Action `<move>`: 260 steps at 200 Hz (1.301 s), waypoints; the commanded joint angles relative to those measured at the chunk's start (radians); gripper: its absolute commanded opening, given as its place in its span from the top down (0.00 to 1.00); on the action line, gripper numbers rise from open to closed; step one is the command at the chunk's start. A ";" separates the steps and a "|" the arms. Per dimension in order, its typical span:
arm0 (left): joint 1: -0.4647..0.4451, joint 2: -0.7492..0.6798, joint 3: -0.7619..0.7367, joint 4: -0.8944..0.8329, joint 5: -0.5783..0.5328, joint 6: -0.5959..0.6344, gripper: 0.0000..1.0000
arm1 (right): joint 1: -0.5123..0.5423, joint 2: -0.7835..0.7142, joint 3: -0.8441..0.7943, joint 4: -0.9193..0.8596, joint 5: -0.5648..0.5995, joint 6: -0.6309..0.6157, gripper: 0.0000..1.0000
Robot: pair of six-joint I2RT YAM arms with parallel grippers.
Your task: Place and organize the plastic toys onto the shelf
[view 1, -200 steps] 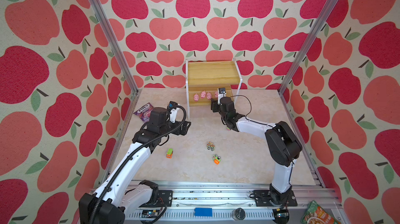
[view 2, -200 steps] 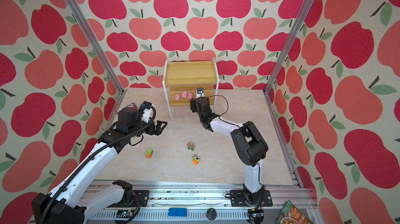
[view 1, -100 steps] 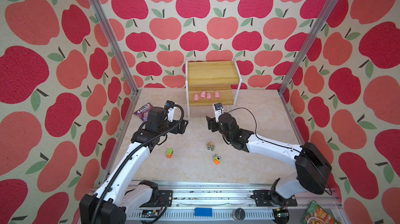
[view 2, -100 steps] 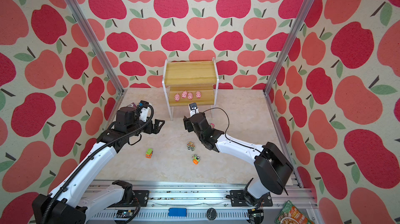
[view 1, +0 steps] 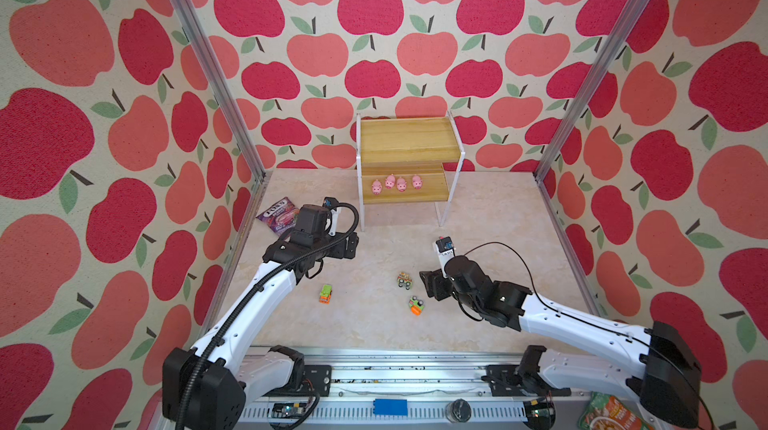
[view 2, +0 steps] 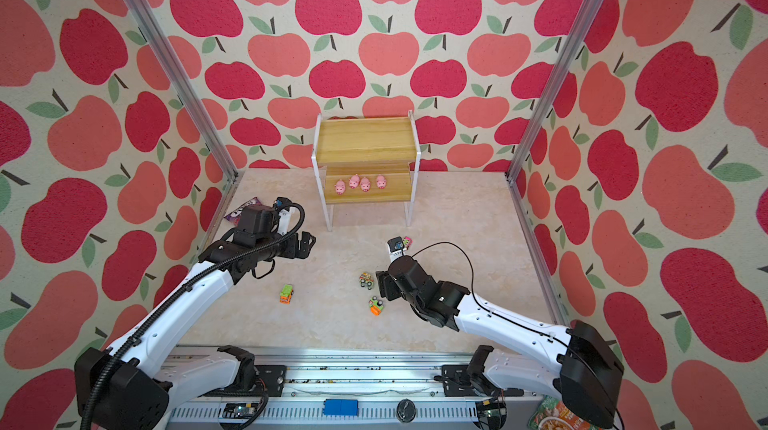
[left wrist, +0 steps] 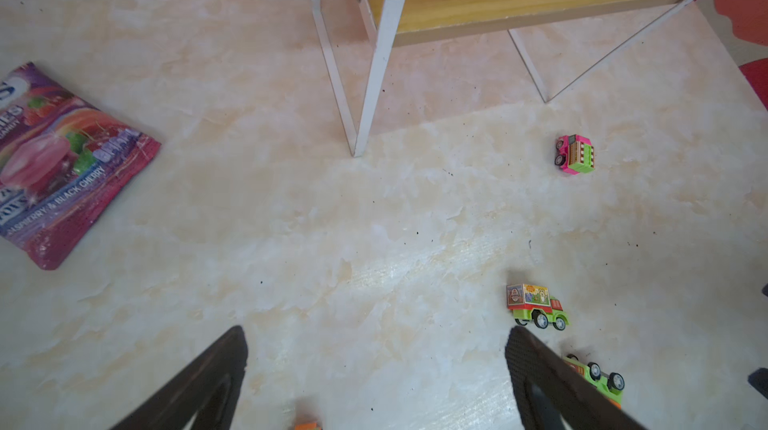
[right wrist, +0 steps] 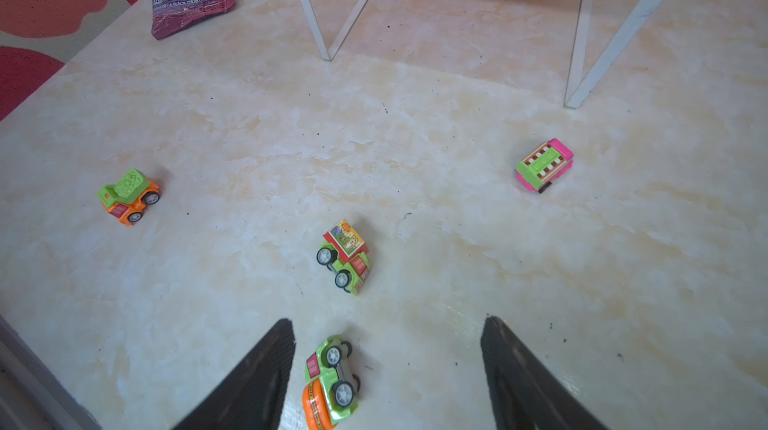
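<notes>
In the upper middle of both top views stands the two-tier shelf [view 1: 405, 139], with its top board bare. The pale marble-look table [view 1: 374, 332] spreads out below it.

The left gripper [view 1: 351, 245] hangs at the middle left. Its jaws are spread as wide as they go and have nothing in them. The right gripper [right wrist: 388, 324] sits low at the middle right. Its jaws are wide apart too and hold nothing.

A purple candy bag [view 1: 279, 214] lies at the left, near the left arm. It is not a toy.

Four little vehicles are on the table:
- An orange dump truck [view 1: 325, 294] stands on its wheels at the lower middle left.
- A green box truck [view 1: 405, 280] lies on its side near the centre.
- A green and orange car [right wrist: 330, 382] lies tipped over with its wheels showing. It is just in front of the right gripper, closer to one finger than the other.
- A pink and green vehicle [view 2: 407, 242] peeks out behind the right wrist in a top view.

Four pink pigs [view 1: 401, 184] sit in a row on the shelf's lower board.

So the pigs look done and the vehicles come next. The right gripper seems lined up for the tipped car. It would need to shift sideways so the car is in the middle, then go down and squeeze gently. A toy this small could slip or roll away.
</notes>
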 commanded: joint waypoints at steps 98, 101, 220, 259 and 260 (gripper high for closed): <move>-0.069 -0.133 -0.331 -0.101 -0.147 -0.405 0.01 | -0.198 -0.044 -0.198 0.259 -0.331 -0.109 0.27; -0.067 -0.133 -0.339 -0.098 -0.149 -0.411 0.01 | -0.198 -0.039 -0.197 0.263 -0.337 -0.111 0.27; -0.030 -0.009 -0.450 0.108 -0.103 -0.444 0.39 | -0.268 -0.170 -0.179 0.208 -0.297 -0.138 0.28; -0.048 0.006 -0.435 0.123 -0.106 -0.425 0.53 | -0.339 -0.252 -0.184 0.175 -0.310 -0.110 0.29; -0.049 0.006 -0.435 0.124 -0.106 -0.424 0.53 | -0.341 -0.252 -0.183 0.173 -0.310 -0.110 0.29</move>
